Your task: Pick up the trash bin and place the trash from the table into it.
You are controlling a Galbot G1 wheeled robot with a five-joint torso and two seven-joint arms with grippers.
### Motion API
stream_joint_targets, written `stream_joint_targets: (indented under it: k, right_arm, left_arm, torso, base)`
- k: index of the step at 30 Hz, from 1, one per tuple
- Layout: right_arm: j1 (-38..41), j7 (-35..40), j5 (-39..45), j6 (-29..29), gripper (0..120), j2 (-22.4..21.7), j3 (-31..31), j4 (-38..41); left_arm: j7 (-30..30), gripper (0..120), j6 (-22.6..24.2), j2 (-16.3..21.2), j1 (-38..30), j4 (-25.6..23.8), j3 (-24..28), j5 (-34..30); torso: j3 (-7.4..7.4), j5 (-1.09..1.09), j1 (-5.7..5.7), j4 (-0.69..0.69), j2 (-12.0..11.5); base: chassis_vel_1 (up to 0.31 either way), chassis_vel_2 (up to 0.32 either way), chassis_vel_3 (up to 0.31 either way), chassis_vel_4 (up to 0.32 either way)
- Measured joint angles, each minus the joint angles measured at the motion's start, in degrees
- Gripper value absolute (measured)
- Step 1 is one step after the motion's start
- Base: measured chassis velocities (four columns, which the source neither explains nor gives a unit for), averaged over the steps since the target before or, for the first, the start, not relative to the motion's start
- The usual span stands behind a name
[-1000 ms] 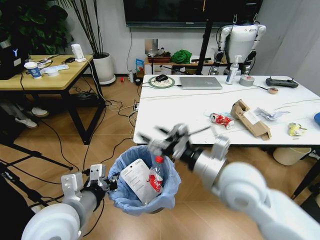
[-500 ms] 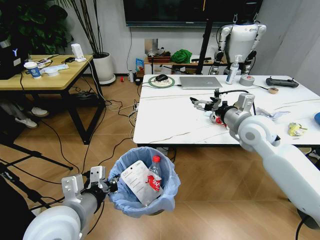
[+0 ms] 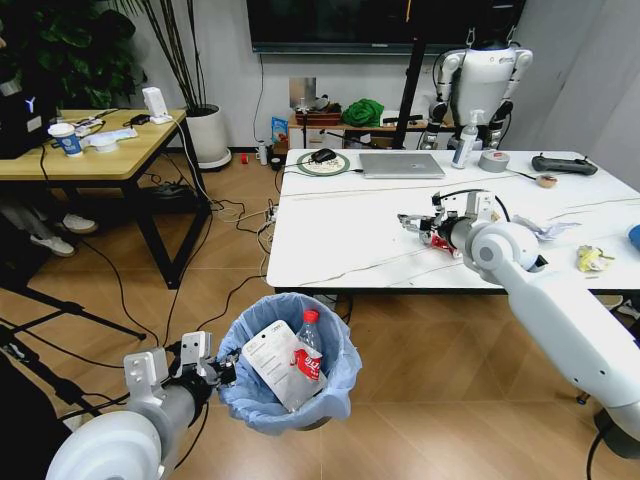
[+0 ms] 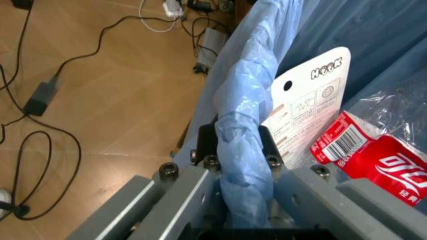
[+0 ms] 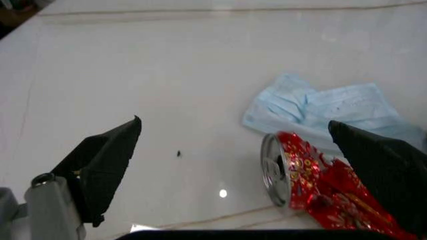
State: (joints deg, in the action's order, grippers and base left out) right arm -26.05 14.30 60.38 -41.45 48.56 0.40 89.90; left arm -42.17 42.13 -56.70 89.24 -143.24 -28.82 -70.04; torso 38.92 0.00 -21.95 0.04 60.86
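1. On the floor, near left of the table: the trash bin, dark with a crinkled light-blue bag folded over its rim. The left gripper is clamped on the bin's left rim; in the left wrist view its fingers pinch the bunched blue bag.
2. Inside the bin: a red-labelled plastic bottle standing tilted, and a white printed card leaning beside it.
3. On the white marble-look table, centre right: the right gripper, arm reaching in from the right, jaws spread wide and holding nothing. In the right wrist view one black finger stands over bare tabletop; the other overlaps the crushed can.
4. Between those fingers, lying on the tabletop: a crushed red can on its side, and just beyond it a light-blue face mask, the two touching.
5. Far right of the table: crumpled white paper, a yellow wrapper, a blue object at the picture's edge.
6. Far edge of the table: a laptop, a spray bottle, a tape roll.
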Motion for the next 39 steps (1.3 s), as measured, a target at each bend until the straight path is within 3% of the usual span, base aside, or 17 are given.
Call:
stream_joint_targets:
  k: [13,23,39]
  right_arm:
    - [2.9,-4.7,-1.1,-1.0,100,-0.3,-1.2,-6.8]
    - [1.7,-11.1,-4.2,-0.9,94,-1.3,-1.2,-9.0]
    - [-0.1,-10.9,-6.8,0.4,39,-1.1,-0.7,-8.9]
  left_arm:
    - [0.5,0,0.0,-0.1,-0.2,0.0,-0.3,-0.1]
    - [0.7,0,0.0,-0.1,-0.5,0.0,-0.4,-0.1]
    - [1.1,0,0.0,0.2,-0.8,0.0,-0.4,-0.2]
  torso:
    - [0.0,-0.01,0.0,0.01,0.0]
    - [0.0,0.0,0.0,-0.01,0.0]
    - [-0.02,-0.03,0.01,0.0,0.0]
  base:
    - [0.0,0.0,0.0,0.0]
    - [0.0,0.0,0.0,0.0]
    - [0.0,0.0,0.0,0.0]
